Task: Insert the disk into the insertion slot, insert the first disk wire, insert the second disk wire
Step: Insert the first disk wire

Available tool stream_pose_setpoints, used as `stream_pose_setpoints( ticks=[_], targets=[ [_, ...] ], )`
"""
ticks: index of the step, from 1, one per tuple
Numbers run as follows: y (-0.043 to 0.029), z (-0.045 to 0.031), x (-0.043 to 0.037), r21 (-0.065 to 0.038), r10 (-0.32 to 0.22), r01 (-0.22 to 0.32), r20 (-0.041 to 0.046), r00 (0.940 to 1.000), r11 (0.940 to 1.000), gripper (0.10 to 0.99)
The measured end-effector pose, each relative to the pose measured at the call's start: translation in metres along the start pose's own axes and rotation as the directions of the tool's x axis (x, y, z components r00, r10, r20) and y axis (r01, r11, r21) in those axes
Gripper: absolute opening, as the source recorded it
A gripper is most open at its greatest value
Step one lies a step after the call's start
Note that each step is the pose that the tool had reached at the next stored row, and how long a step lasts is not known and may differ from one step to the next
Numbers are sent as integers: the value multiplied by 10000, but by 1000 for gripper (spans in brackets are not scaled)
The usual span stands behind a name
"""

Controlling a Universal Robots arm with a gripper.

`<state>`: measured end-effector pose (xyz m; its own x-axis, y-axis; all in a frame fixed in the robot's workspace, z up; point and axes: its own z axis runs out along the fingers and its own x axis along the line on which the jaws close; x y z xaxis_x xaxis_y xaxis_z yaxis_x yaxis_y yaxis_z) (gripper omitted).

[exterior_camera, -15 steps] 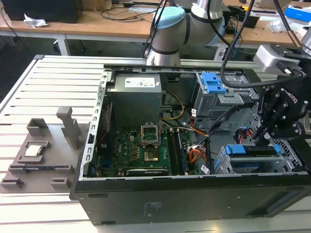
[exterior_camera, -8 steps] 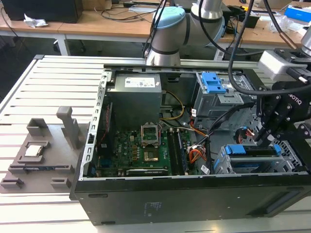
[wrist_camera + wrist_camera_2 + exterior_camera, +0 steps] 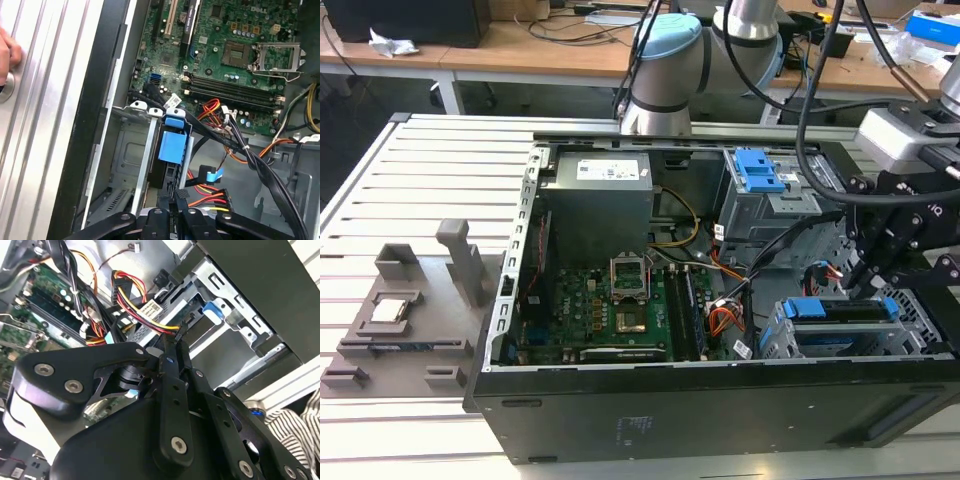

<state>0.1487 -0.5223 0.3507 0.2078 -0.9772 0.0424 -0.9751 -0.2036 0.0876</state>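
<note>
Black computer case [image 3: 670, 420] on slatted metal table [image 3: 430, 170]

a robotics lab or workshop: a slotted aluminium table [image 3: 420, 180] carries an open computer case [image 3: 720, 420] with bare circuit boards. grey fixtures [image 3: 400, 310] sit near the table's edge at the exterior view's left, and a robot arm [image 3: 665, 60] rises at its far edge. wooden desks [image 3: 520, 50] strewn with cables [image 3: 582, 32] stand behind.

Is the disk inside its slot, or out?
In. The disk, blue frame and all, sits inside the grey insertion slot.
</note>
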Motion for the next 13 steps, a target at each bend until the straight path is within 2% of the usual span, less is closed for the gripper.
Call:
stream_pose_setpoints(
  ticks=[5,8,12,13],
  targets=[
    [0,0,0,7,450,-450,201,9988,9990,165],
    [1,1,1,2,711,-711,288,9971,9975,165],
    [1,1,2,-2,763,-763,295,9966,9971,165],
    [5,2,26,4,759,-760,337,9965,9971,165]
  ],
)
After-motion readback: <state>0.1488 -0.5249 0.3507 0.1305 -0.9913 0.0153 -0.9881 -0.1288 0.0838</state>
